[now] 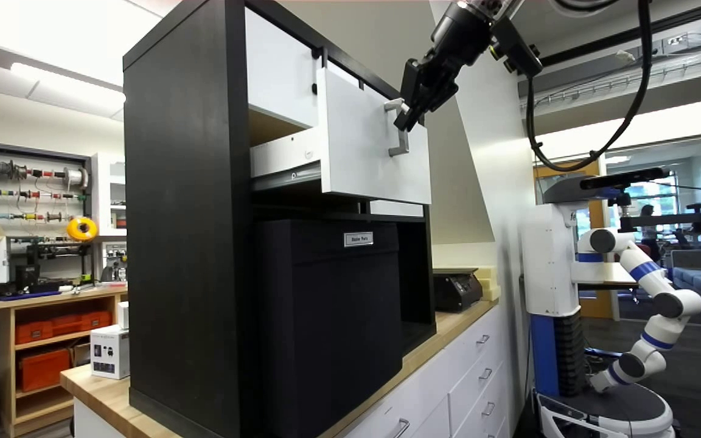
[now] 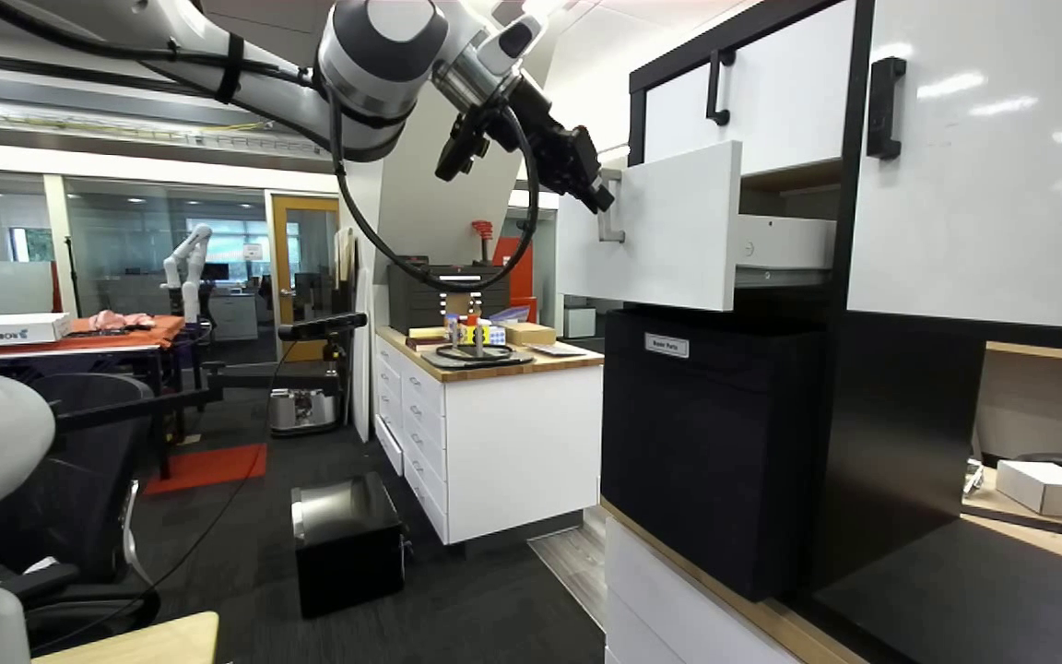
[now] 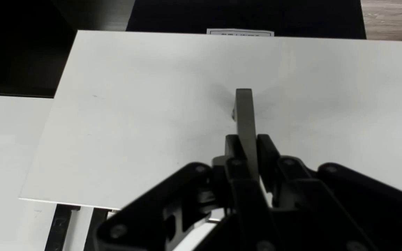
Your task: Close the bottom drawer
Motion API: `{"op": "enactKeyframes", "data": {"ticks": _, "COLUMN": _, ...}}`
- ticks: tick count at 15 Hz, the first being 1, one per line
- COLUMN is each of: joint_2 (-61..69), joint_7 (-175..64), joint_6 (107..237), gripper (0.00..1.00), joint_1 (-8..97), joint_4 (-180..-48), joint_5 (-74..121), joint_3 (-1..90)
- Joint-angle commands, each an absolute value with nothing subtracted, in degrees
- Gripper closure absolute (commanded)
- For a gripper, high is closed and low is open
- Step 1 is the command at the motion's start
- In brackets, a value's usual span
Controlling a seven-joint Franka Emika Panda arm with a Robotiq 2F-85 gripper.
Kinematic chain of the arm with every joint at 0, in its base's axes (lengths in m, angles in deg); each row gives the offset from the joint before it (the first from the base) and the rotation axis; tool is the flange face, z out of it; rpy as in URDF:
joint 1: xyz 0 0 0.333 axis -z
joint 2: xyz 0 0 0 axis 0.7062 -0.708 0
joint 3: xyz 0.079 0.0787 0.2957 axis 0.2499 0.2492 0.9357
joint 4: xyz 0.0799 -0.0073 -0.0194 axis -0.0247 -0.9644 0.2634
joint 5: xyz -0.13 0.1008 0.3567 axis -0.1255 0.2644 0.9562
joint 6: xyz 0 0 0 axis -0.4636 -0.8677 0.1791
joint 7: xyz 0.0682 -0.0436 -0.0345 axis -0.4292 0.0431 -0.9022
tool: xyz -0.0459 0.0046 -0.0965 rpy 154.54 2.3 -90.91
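The bottom drawer is pulled out from the black cabinet; its white flat front shows in both exterior views [image 1: 356, 161] [image 2: 678, 244] and fills much of the wrist view [image 3: 145, 104]. Its handle [image 1: 400, 145] is a grey vertical bar, also in the wrist view [image 3: 244, 108]. My gripper [image 1: 406, 118] is shut around this handle, one finger on each side, with the arm reaching in from above. The grip also shows in an exterior view [image 2: 601, 195] and in the wrist view [image 3: 248, 148]. The handle's near part is hidden by the fingers.
The upper white drawer [image 1: 280, 67] is above, flush with the black cabinet [image 1: 183, 213]. A black bin [image 1: 344, 316] with a white label stands below the drawer. A white door [image 2: 1001, 166] with a black handle is beside it. A cable loop [image 2: 457, 281] hangs from the arm.
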State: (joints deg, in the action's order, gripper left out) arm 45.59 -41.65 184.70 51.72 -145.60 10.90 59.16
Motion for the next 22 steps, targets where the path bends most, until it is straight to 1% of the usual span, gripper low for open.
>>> {"op": "enactKeyframes", "data": {"ticks": 1, "joint_2": 44.39, "joint_7": -39.37, "joint_6": 186.80, "gripper": 0.94, "joint_1": 52.86, "joint_4": -145.38, "joint_5": 9.02, "joint_3": 60.12}}
{"op": "enactKeyframes", "data": {"ticks": 9, "joint_2": 38.06, "joint_7": -38.77, "joint_6": 189.55, "gripper": 0.94, "joint_1": 54.97, "joint_4": -140.51, "joint_5": 5.90, "joint_3": 59.98}}
{"op": "enactKeyframes", "data": {"ticks": 22, "joint_2": 18.99, "joint_7": -35.51, "joint_6": 192.27, "gripper": 0.94, "joint_1": 54.14, "joint_4": -122.08, "joint_5": -1.94, "joint_3": 58.83}}
